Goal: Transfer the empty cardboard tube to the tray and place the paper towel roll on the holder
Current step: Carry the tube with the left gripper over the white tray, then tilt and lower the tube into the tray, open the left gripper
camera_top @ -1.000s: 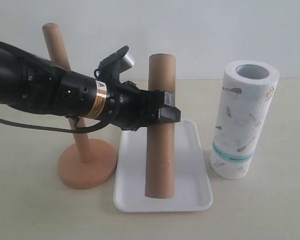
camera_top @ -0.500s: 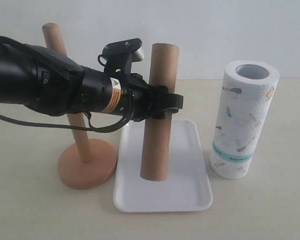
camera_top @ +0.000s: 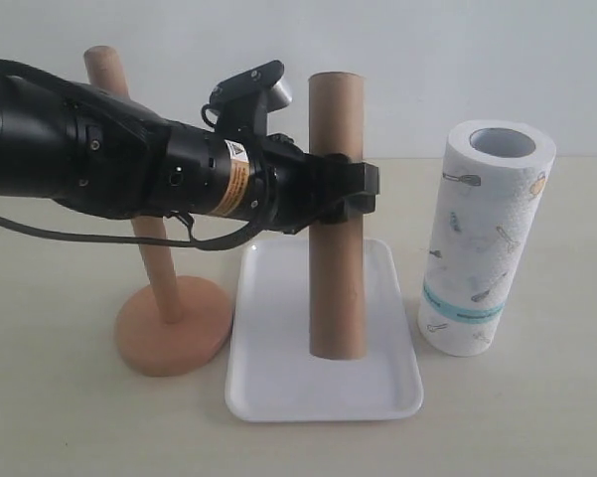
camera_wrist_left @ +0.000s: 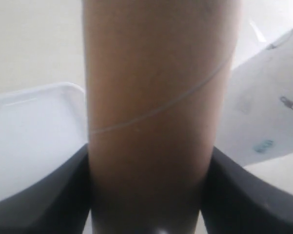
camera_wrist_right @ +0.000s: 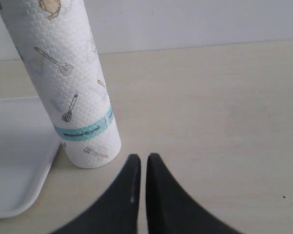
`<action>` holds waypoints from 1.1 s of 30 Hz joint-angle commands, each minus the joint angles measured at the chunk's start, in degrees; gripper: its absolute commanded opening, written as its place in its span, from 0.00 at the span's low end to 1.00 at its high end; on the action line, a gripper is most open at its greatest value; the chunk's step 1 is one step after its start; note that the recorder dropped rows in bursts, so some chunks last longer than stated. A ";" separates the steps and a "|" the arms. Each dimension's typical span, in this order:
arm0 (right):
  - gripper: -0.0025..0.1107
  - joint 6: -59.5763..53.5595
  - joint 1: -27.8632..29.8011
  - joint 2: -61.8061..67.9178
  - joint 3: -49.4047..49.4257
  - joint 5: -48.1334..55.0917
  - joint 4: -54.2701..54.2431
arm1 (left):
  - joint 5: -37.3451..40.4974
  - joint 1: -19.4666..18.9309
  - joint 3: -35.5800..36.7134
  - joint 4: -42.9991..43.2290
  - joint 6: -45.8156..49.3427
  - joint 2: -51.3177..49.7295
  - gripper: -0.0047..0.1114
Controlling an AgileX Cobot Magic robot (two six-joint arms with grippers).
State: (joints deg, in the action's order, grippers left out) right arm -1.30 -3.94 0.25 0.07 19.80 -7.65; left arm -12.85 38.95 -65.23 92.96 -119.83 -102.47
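Left gripper (camera_top: 352, 189) clamps cardboard tube (camera_top: 338, 288) upright over tray (camera_top: 268, 383), contact unclear; released upright, it could topple off. Right gripper (camera_wrist_right: 142, 178) pinched together, empty.

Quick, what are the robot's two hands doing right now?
Left gripper: closed on the cardboard tube.
Right gripper: closed, holding nothing.

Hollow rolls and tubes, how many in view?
2. The plain brown cardboard tube, held upright over the flat white tray by the left gripper; the printed white paper towel roll, standing beside it.
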 commanded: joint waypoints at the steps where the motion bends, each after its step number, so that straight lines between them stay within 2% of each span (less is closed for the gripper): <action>1: 0.06 -0.10 -0.06 -0.25 -0.07 -0.24 0.28 | -3.22 0.03 -0.40 -1.79 -0.52 0.05 0.08; 3: 0.06 -0.10 -0.06 -0.25 -0.07 -0.24 0.28 | -2.14 -0.47 -0.40 -0.80 -0.52 0.05 0.08; 6: 0.06 -0.10 -0.06 -0.25 -0.07 -0.24 0.28 | 2.66 -0.23 -0.40 6.98 -0.52 0.81 0.08; 10: 0.06 -0.10 -0.06 -0.25 -0.07 -0.24 0.28 | 5.62 1.12 -0.40 6.98 3.76 2.92 0.08; 15: 0.06 -0.10 -0.06 -0.25 -0.07 -0.24 0.28 | 13.84 5.75 -0.40 6.98 9.07 7.55 0.08; 19: 0.06 -0.10 -0.06 -0.25 -0.07 -0.24 0.28 | 25.39 11.88 0.38 6.98 17.80 10.65 0.08; 21: 0.06 -0.10 -0.06 -0.25 -0.07 -0.24 0.28 | 35.59 15.81 0.62 6.98 24.12 11.50 0.08; 23: 0.06 -0.10 -0.06 -0.25 -0.07 -0.24 0.28 | 47.36 19.52 0.62 4.73 34.64 11.51 0.08; 25: 0.06 -0.10 -0.06 -0.25 -0.07 -0.24 0.28 | 54.94 21.38 -0.10 -4.10 45.97 10.97 0.08; 27: 0.06 -0.10 -0.06 -0.25 -0.07 -0.24 0.28 | 58.55 21.61 -2.35 -22.71 60.48 10.10 0.08; 30: 0.06 -0.10 -0.06 -0.25 -0.07 -0.24 0.28 | 59.51 19.25 -5.69 -49.87 80.72 8.15 0.08; 33: 0.06 -0.10 -0.06 -0.25 -0.07 -0.24 0.28 | 57.98 17.33 -8.30 -65.01 91.52 5.94 0.08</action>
State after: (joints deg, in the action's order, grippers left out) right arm -1.30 -3.94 0.25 0.07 19.80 -7.65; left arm 45.15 57.48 -71.09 43.06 -40.68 -94.80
